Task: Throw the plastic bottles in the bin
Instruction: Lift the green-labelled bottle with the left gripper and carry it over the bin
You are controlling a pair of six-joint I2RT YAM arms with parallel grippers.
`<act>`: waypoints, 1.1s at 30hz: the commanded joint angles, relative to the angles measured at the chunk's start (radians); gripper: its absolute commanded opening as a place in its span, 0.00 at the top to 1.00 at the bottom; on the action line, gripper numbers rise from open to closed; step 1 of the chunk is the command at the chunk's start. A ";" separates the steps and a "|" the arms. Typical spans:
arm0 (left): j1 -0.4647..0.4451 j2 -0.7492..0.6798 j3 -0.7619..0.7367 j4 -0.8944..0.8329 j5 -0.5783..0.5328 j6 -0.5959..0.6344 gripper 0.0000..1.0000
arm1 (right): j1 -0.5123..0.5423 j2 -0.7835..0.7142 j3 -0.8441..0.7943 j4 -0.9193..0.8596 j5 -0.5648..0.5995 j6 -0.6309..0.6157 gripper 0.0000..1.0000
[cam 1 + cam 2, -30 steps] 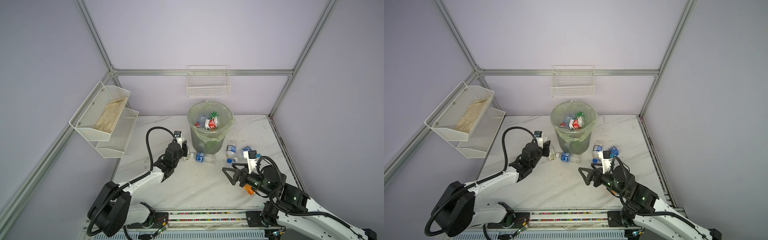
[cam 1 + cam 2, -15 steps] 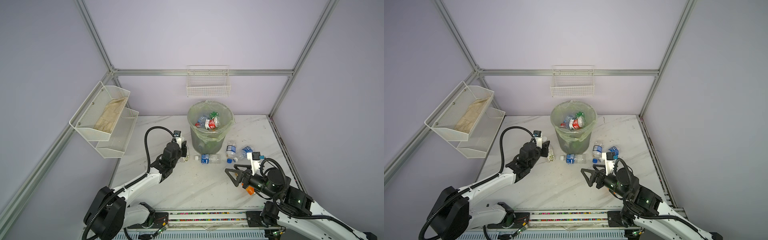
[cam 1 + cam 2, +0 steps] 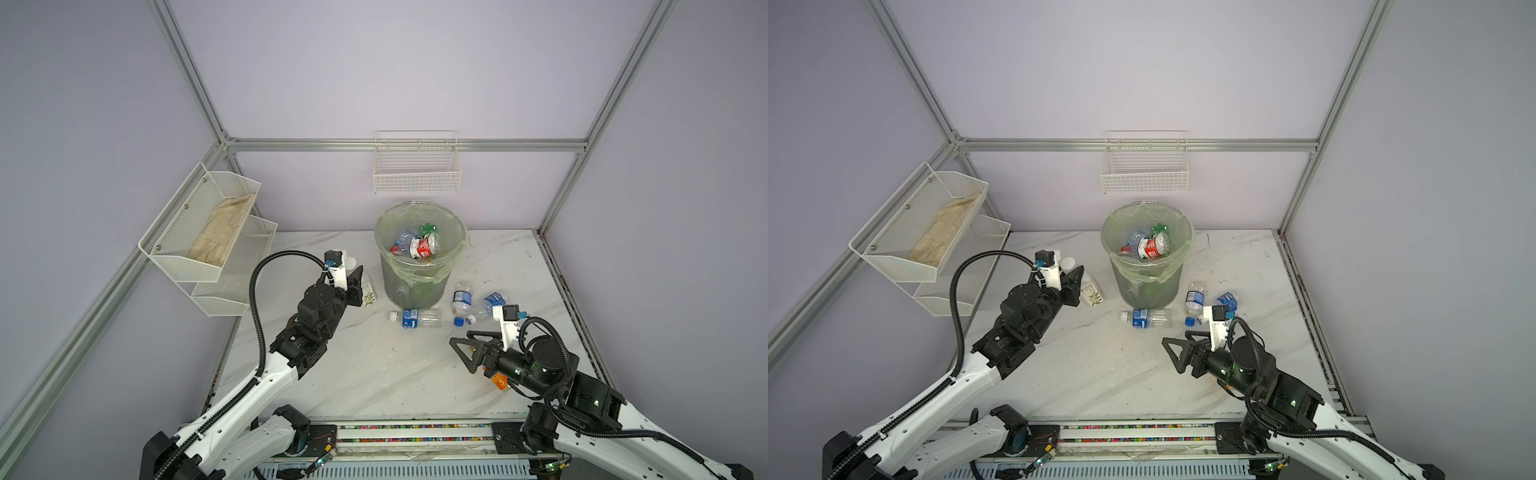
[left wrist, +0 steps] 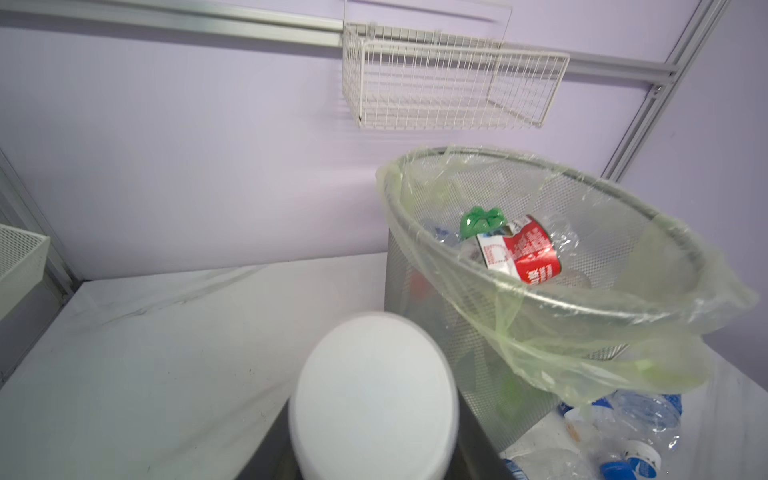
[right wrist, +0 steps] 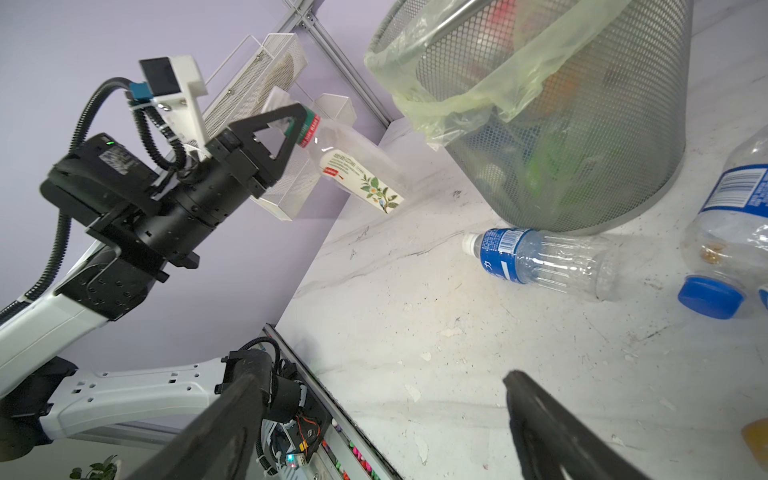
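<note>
The left hand (image 3: 356,279) is clamped on a floral-label bottle (image 3: 368,294), just left of the bin (image 3: 419,291) and off the surface (image 3: 365,374). The right wrist view shows the grip at the neck. The long axis slants, cap up toward the back left and base down toward the bin's foot. The left wrist view gives only its blurred white cap (image 4: 374,395), plus a red-label bottle (image 4: 519,253) lying inside the bin. A blue-label bottle (image 3: 415,318) lies before the bin, cap pointing left. At the bin's right lie two more bottles (image 3: 461,297), caps toward the front. The right hand (image 3: 462,348) hovers above the front right, fingers spread wide, holding nothing.
</note>
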 commanded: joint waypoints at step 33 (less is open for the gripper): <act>0.003 -0.086 0.381 0.141 0.257 -0.079 1.00 | 0.002 -0.098 -0.038 -0.071 0.000 0.046 0.07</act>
